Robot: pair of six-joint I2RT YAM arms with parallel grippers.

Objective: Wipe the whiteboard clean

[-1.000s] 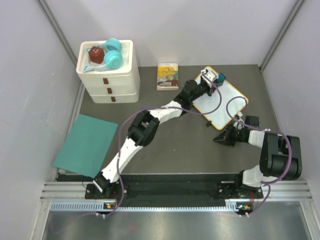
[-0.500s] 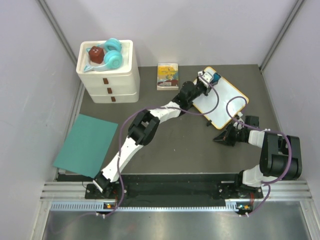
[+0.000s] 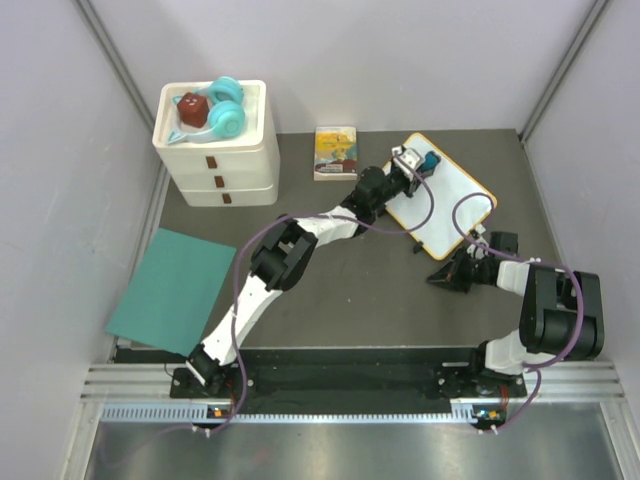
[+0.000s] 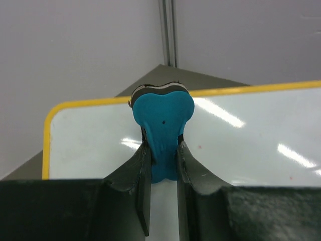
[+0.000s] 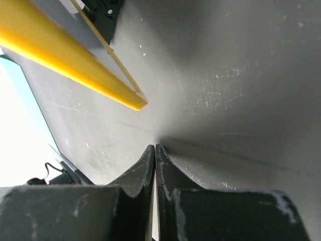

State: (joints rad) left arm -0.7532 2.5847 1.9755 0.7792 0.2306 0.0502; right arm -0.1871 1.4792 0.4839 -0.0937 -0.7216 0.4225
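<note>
Left arm (image 3: 300,235) stretched long on a diagonal toward far right. Left gripper (image 4: 161,165) over far corner of whiteboard (image 4: 261,135), jaws narrow, clamped on blue eraser (image 4: 163,113); eraser-to-board contact unclear.

Right arm (image 3: 545,300) folded back. Right gripper (image 5: 154,153) low at surface (image 3: 370,290), jaws pressed together, nothing between.

White drawer unit (image 3: 215,150) with teal headphones (image 3: 225,108) on top at far left. Picture book (image 3: 335,152) near left wrist. Teal sheet (image 3: 172,290) at near left.

Whiteboard angled at far right of surface. Its yellow frame up-left of right jaws, near, apart.
</note>
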